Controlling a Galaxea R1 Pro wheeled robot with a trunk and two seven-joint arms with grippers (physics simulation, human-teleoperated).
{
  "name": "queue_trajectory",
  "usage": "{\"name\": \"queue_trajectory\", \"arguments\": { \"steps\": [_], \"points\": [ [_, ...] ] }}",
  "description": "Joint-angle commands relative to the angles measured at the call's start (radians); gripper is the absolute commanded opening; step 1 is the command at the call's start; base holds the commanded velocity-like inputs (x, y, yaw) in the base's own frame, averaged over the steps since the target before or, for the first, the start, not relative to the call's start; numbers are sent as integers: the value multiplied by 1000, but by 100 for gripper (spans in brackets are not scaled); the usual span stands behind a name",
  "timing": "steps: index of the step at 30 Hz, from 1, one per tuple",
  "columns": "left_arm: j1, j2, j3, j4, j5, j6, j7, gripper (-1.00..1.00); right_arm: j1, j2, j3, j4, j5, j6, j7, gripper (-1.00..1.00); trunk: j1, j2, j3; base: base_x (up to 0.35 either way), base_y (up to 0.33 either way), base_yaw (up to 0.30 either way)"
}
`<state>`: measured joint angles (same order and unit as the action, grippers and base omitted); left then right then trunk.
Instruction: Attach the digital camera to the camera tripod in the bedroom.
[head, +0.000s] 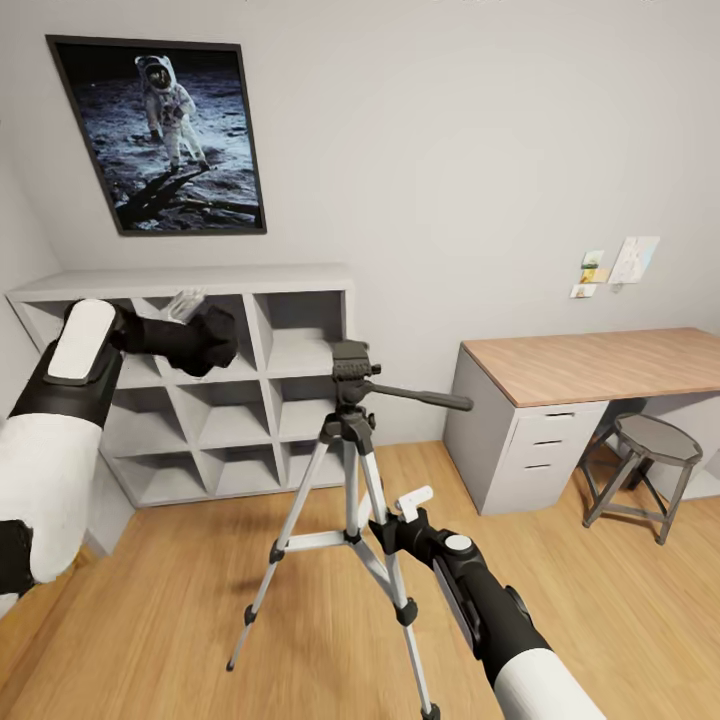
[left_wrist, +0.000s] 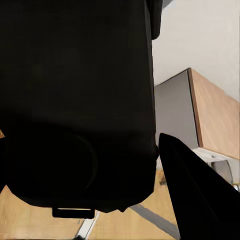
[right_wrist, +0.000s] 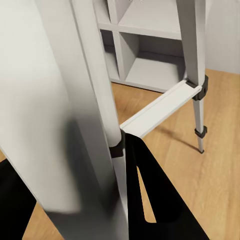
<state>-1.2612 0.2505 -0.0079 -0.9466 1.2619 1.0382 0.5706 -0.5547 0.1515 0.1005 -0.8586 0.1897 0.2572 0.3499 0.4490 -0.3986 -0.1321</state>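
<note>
Your left gripper (head: 205, 340) grasps the digital camera (left_wrist: 75, 100), up and left of the camera tripod (head: 352, 372) head. Your right gripper (head: 392, 525) jaws clench a tripod leg below it.

Even, bright render lighting; soft tripod (head: 352, 480) shadow on floor (head: 180, 600); wrist views dark, close-ups blurred.

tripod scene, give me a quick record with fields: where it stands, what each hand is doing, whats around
camera tripod: upright on the wood floor, in front of the white cube shelf
left hand: raised left of the tripod head, shut on the digital camera
right hand: closed around a tripod leg
nearby: desk, stool, astronaut poster
</note>
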Motion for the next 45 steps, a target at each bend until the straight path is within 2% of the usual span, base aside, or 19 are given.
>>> {"name": "queue_trajectory", "arguments": {
  "steps": [1, 2, 3, 5, 6, 8, 17, 22, 24, 26, 32, 35, 41, 45],
  "points": [
    [-48, -30, -1, 33, 3, 4, 41, -100, -1, -2, -5, 16, 35, 19, 9, -100, 1, -1, -3, 0, 0, 0],
    [-66, -44, -1, 46, 2, 4, 58, -100, -1, -3, -5, 16, 35, 20, 9, -100, 1, -1, -3, 0, 0, 0],
    [-93, -71, -1, 63, 3, 4, 96, -100, -1, -4, -5, 16, 35, 21, 9, -100, 1, -1, -3, 0, 0, 0],
    [-110, -94, -1, 73, 4, 4, 131, -100, -1, -5, -4, 15, 36, 21, 9, -100, 1, -1, -3, 0, 0, 0],
    [-125, -121, -1, 80, 5, 4, 169, -100, -1, -6, -3, 15, 39, 21, 9, -100, 1, -1, -3, 0, 0, 0],
    [-133, -142, -3, 75, 3, 4, 191, -100, -1, -7, -3, 15, 41, 21, 9, -100, 1, -1, -3, 0, 0, 0],
    [-140, -188, -8, 11, 6, 3, 211, -100, -1, -7, -2, 15, 44, 22, 9, -100, 1, -1, -3, 0, 0, 0],
    [-141, -214, -32, 3, 7, -2, 214, -100, -1, -7, -2, 15, 45, 22, 9, -100, 1, -1, -3, 0, 0, 0],
    [-141, -240, -47, 1, 7, -4, 215, -100, -1, -7, -2, 15, 45, 21, 9, -100, 1, -1, -3, 0, 0, 0],
    [-141, -246, -49, 1, 4, -5, 216, -100, -1, -7, -2, 15, 45, 21, 9, -100, 1, -1, -3, 0, 0, 0],
    [-141, -260, -57, -51, -9, -9, 272, -100, -1, -7, -2, 15, 45, 21, 9, -100, 1, -1, -3, 0, 0, 0],
    [-141, -264, -87, -100, -26, -9, 310, -100, -1, -6, -2, 15, 44, 20, 9, -100, 1, -1, -3, 0, 0, 0],
    [-141, -265, -107, -147, -37, -7, 357, -100, -1, -6, -2, 15, 45, 20, 9, -100, 1, -1, -3, 0, 0, 0],
    [-141, -261, -123, -149, -33, -4, 311, -100, -1, -6, -2, 15, 45, 20, 9, -100, 1, -1, -3, 0, 0, 0]
  ]
}}
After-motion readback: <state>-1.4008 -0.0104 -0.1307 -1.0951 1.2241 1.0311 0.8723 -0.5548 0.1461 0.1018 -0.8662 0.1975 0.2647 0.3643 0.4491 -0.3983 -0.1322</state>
